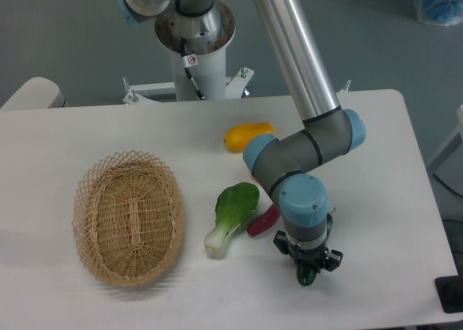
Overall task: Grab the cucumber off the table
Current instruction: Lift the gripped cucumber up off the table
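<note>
The arm's pincer is pointing straight down at the white surface, its fingers closing around the dark green cucumber, whose rounded end is showing beneath them. A bok choy, a red vegetable and a wicker basket are lying alongside.

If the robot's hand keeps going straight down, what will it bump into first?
Most likely the white table top. The hand points straight down, and a dark green end shows between its fingers, on the table. I can't tell whether they already touch.
</note>
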